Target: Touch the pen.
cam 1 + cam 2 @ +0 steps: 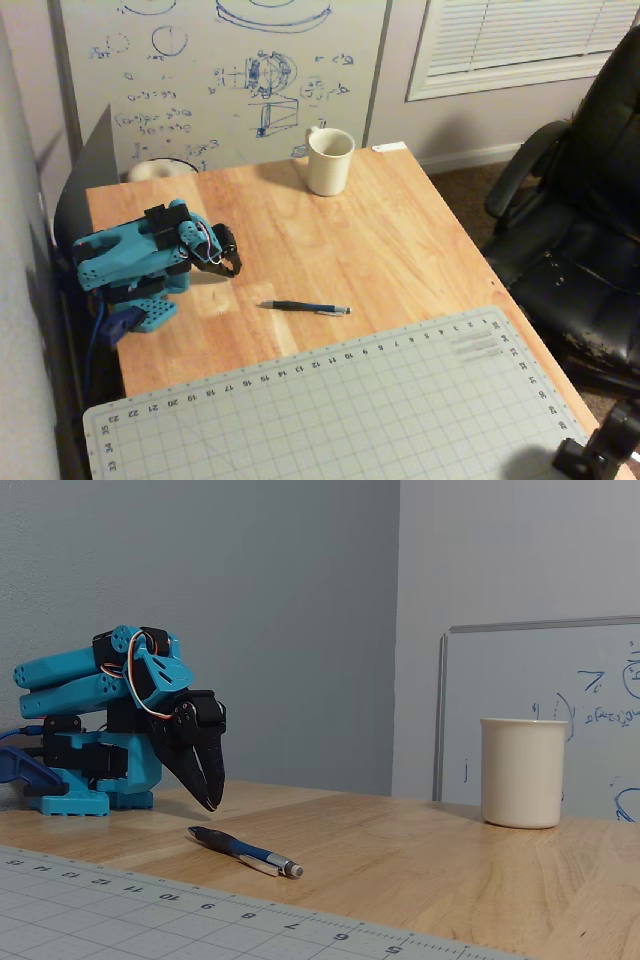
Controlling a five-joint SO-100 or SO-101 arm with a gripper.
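- The blue arm (125, 262) sits folded at the left edge of the wooden table (390, 240) in the overhead view; its black gripper (210, 802) points down with the tip just above the wood, and the fixed view shows its jaws drawn together with nothing between them
- The pen (305, 307) lies flat on bare wood, to the right of the gripper and slightly nearer the cutting mat (330, 410) in the overhead view; it is apart from the gripper, with clear table between them; its silvery tip points right, away from the arm
- In the fixed view the pen (243, 852) lies in front of and below the gripper tip, just beyond the mat's ruled edge
- The cream mug (329, 160) stands at the far side of the table, well apart from both and out of the way
- By my reading the task is at its opening step: the reach has not begun and no contact is made
- The next move calls for unfolding the arm to the right and a little nearer, keeping the tip low, then lowering it gently onto the barrel; a hard push would likely roll the thin pen
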